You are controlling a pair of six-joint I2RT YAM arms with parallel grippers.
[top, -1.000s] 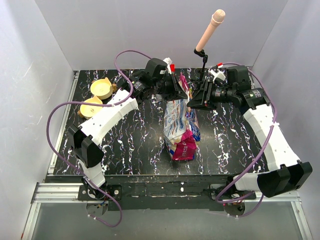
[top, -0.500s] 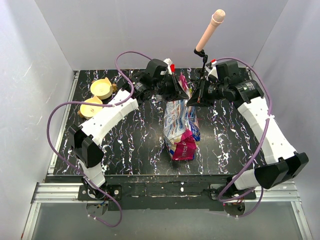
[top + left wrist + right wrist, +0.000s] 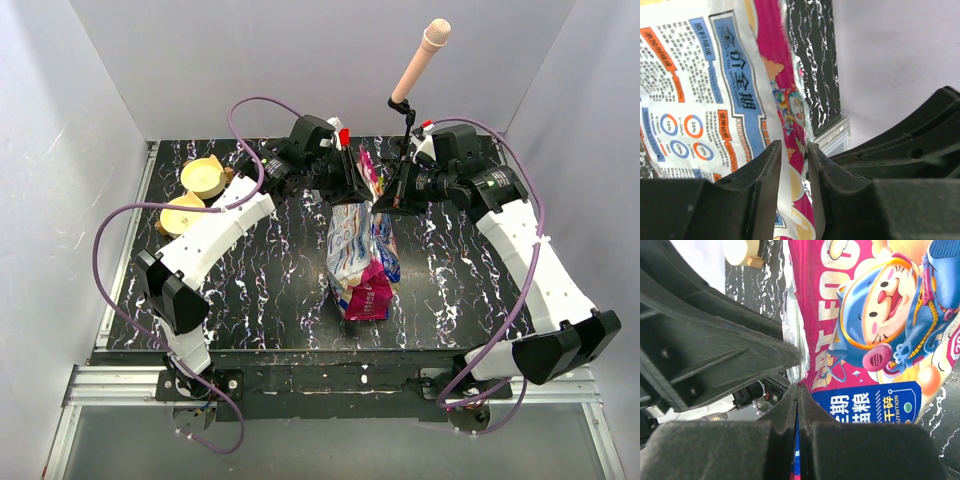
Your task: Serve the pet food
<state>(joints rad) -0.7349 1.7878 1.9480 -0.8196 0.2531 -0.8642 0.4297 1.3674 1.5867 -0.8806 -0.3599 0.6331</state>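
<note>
The pet food bag (image 3: 358,252), glossy white, blue and magenta, stands upright at the middle of the table with its top end between my grippers. No kibble shows. My left gripper (image 3: 356,182) is at the bag's top edge from the left. In the left wrist view the gripper (image 3: 794,147) has the magenta edge of the bag (image 3: 715,75) between its fingers. My right gripper (image 3: 384,196) is at the top edge from the right. In the right wrist view the gripper (image 3: 798,386) is pressed shut on a thin blue fold of the bag (image 3: 880,315).
Two tan bowls (image 3: 205,177) (image 3: 185,213) stand at the back left of the black marbled table (image 3: 260,290); one shows in the right wrist view (image 3: 742,251). A microphone on a stand (image 3: 418,62) rises at the back centre. White walls enclose three sides.
My right gripper has closed on the bag's top edge and now pinches it. My left gripper has stayed at the top edge, shifting only slightly.
</note>
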